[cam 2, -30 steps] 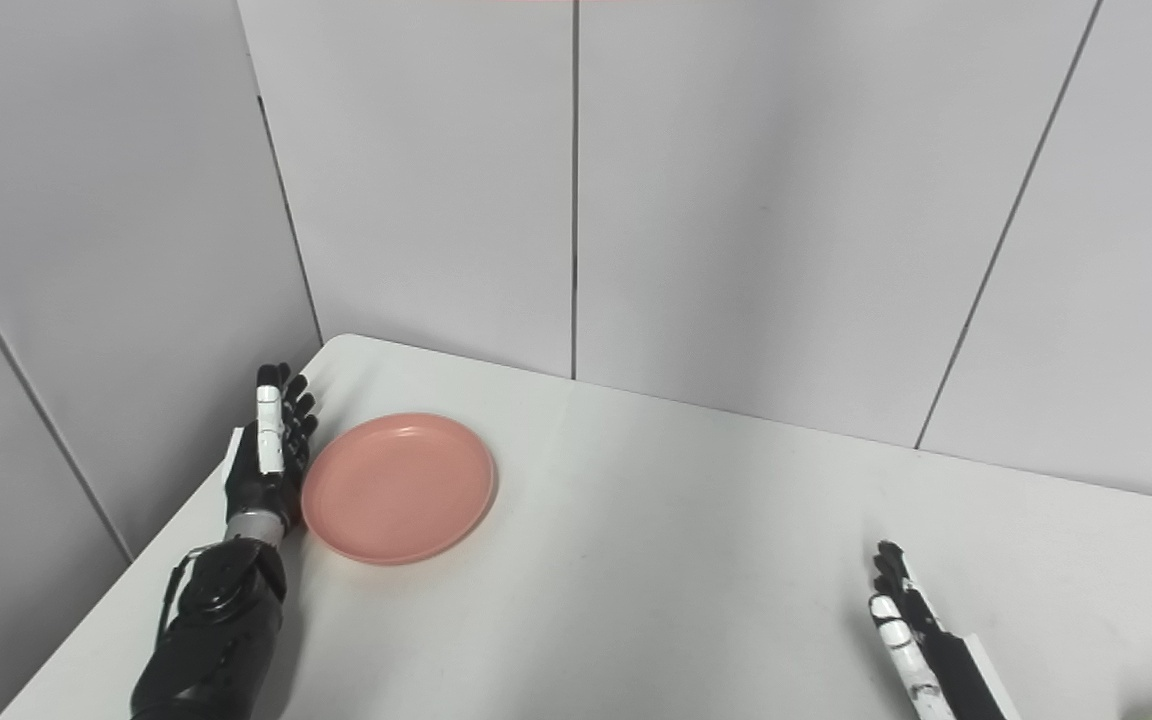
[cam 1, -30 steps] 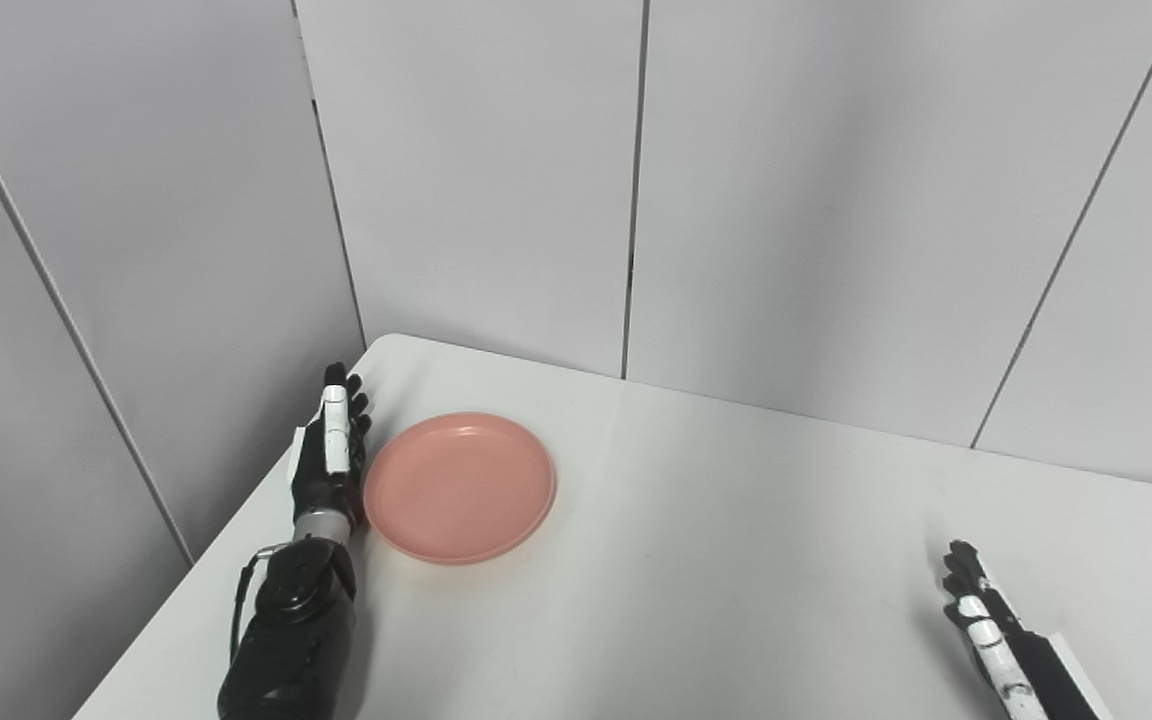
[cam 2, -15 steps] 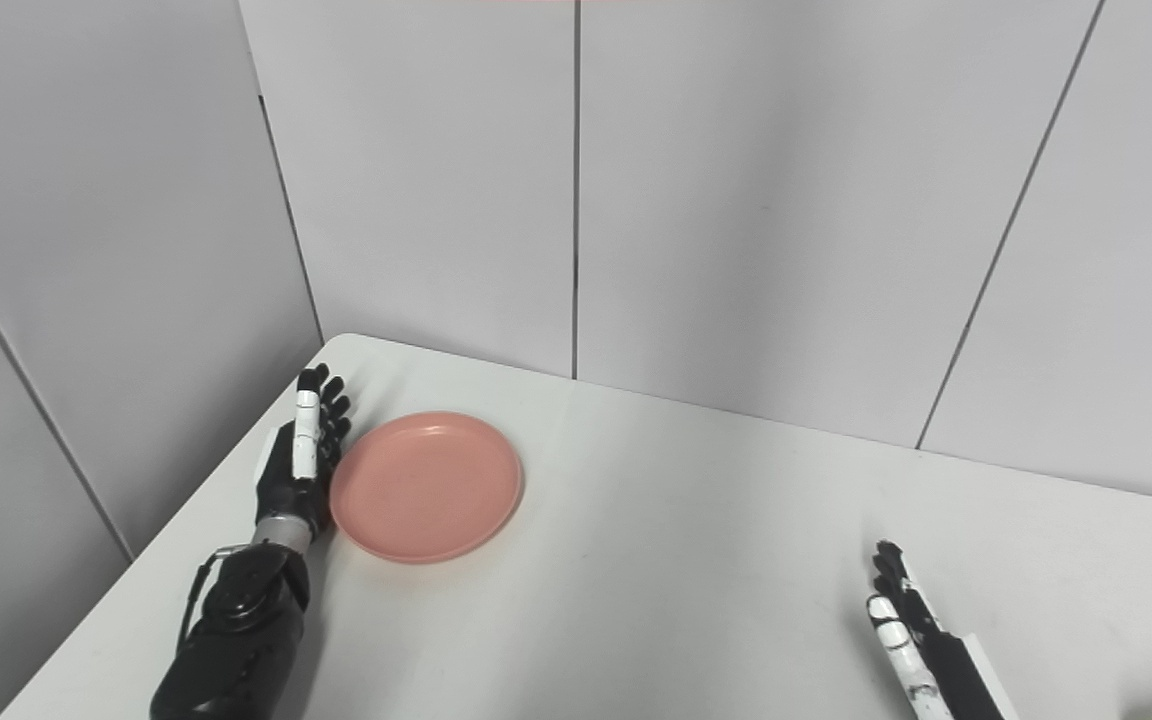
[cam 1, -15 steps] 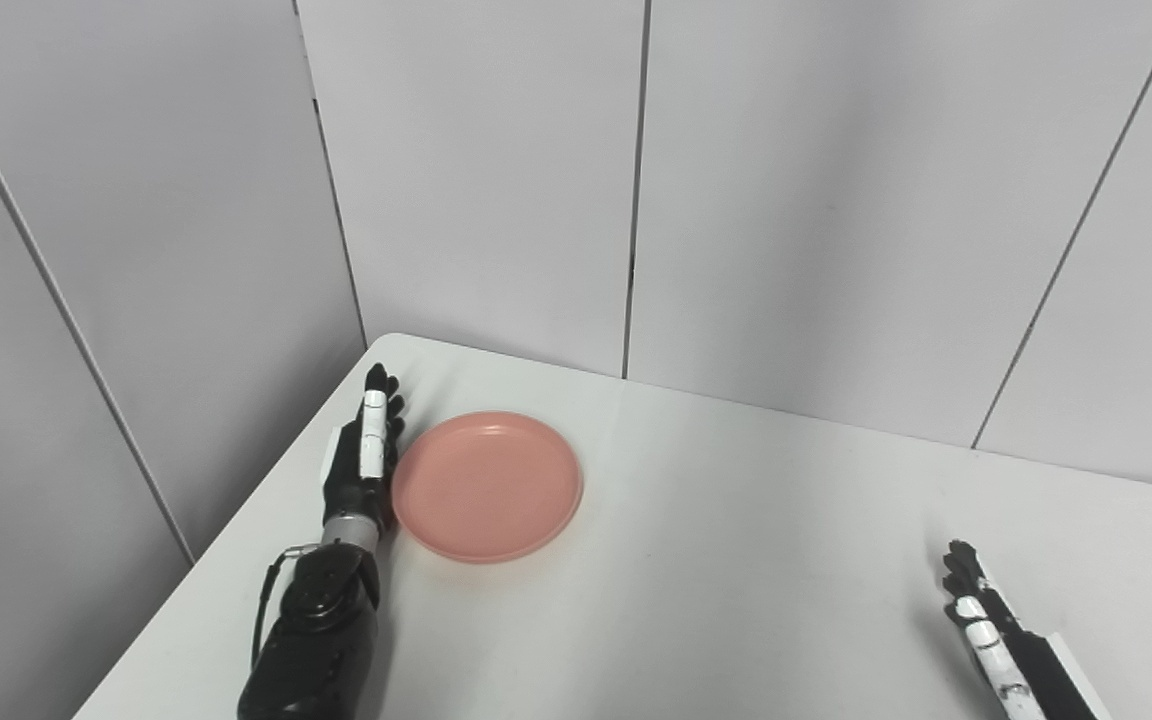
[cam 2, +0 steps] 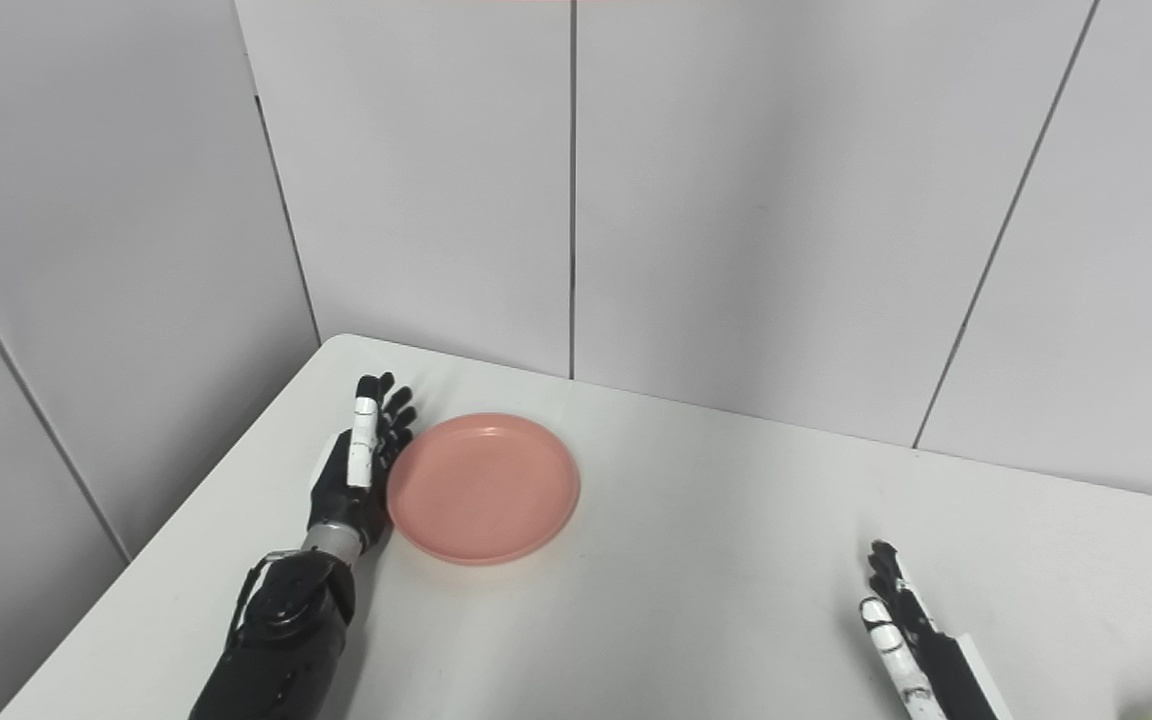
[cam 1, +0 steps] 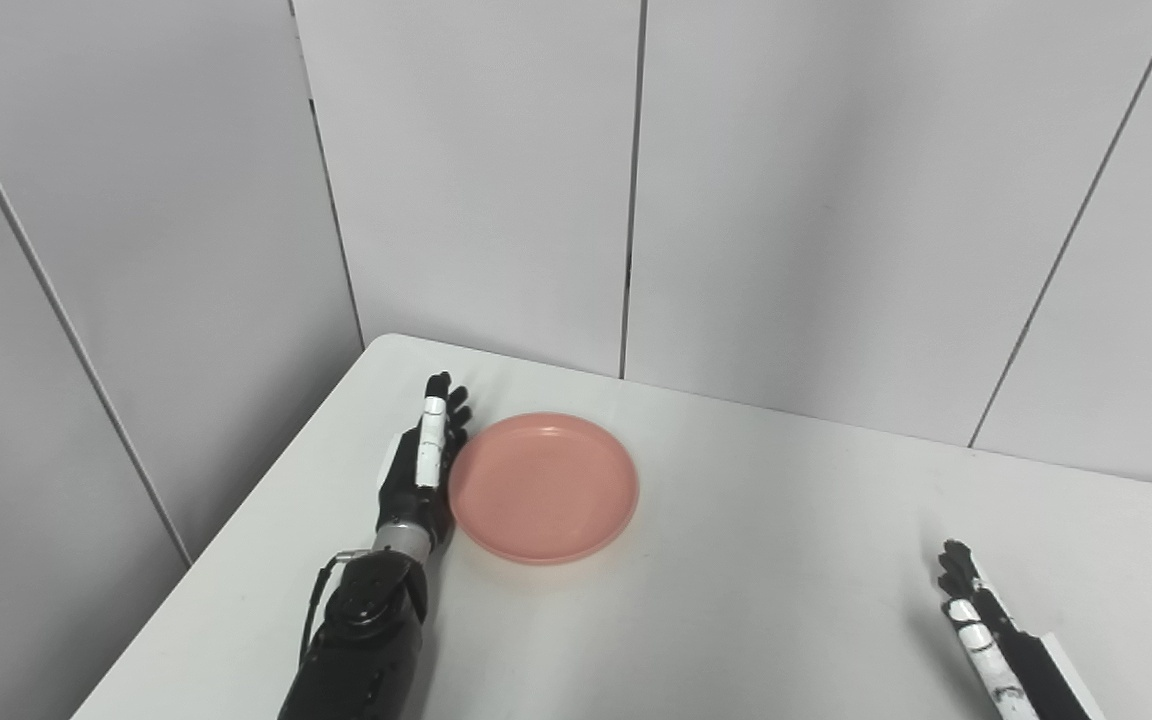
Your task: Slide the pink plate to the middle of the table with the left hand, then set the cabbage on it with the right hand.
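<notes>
The light, stiff, slippery-looking pink plate (cam 1: 543,487) is being pressed at its nine-o'clock rim by the flat, unclenched left hand (cam 1: 421,468), grasping nothing.

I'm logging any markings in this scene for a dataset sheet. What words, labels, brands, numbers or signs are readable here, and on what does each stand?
None: no text can be read in either view.
Pink plate: plain, no print or label.
Left robot hand and right robot hand: black and white parts, no legible marking.
Table and wall panels: bare, no signs.
</notes>
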`<state>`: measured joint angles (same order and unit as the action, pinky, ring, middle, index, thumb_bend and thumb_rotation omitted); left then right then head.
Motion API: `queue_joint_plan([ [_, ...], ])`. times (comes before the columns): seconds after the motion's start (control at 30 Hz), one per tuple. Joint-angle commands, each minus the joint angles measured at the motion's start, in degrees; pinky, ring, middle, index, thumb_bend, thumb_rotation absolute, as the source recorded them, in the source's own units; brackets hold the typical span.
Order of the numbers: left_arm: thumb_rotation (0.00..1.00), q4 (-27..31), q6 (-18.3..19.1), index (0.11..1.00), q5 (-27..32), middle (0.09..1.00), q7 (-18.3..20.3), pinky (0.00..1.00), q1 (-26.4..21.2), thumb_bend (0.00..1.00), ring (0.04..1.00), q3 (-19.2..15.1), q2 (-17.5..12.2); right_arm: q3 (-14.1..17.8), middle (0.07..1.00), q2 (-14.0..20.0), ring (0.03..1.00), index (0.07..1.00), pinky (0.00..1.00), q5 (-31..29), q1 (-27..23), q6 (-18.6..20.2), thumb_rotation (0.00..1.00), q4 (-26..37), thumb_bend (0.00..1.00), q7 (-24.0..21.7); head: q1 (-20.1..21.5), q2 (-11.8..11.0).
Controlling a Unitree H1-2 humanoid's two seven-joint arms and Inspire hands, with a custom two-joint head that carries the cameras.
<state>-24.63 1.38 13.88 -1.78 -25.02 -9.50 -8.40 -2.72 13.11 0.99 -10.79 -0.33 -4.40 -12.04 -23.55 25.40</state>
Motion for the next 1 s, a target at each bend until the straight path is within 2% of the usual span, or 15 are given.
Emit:
queue_joint_plan([
  [0.0, 0.99, 1.8, 2.1, 0.990, 0.5, 0.978, 2.4, 0.99, -0.4, 0.90, 0.979, 1.3, 1.3, -0.1, 1.000, 0.3, 0.994, 1.000, 1.00, 0.5, -0.6, -1.3, 1.00, -0.3, 0.24, 0.2, 0.1, 0.0],
  [0.27, 0.99, 2.3, 2.6, 0.981, -0.2, 0.976, 3.8, 0.98, -0.1, 0.88, 0.975, 2.9, 2.8, -0.3, 1.000, 0.4, 0.989, 1.000, 0.99, 1.2, -0.6, -1.8, 1.00, -0.9, 0.27, 0.5, 0.4, 0.0],
  [0.4, 1.00, 2.2, 2.7, 0.988, -0.9, 0.986, 5.1, 0.99, 0.1, 0.89, 0.981, 4.9, 2.9, -0.3, 1.000, 0.3, 0.991, 1.000, 0.99, 1.1, -0.5, -1.2, 1.00, -0.5, 0.28, 0.4, 0.7, 0.1],
  [0.63, 1.00, 5.1, 5.0, 0.999, -1.1, 0.999, 6.2, 1.00, 1.0, 0.88, 0.998, 7.6, 3.8, -0.4, 1.000, 0.1, 0.994, 1.000, 1.00, 1.1, -0.4, -0.7, 1.00, -0.5, 0.28, 0.3, 1.9, 0.5],
  [0.97, 1.00, 7.2, 6.0, 1.000, -3.8, 1.000, 6.9, 1.00, 2.2, 0.88, 1.000, 10.7, 4.6, -1.1, 0.986, -0.1, 0.963, 0.984, 0.95, 2.9, -0.2, -1.0, 1.00, -0.7, 0.36, 1.4, 4.9, 0.8],
])
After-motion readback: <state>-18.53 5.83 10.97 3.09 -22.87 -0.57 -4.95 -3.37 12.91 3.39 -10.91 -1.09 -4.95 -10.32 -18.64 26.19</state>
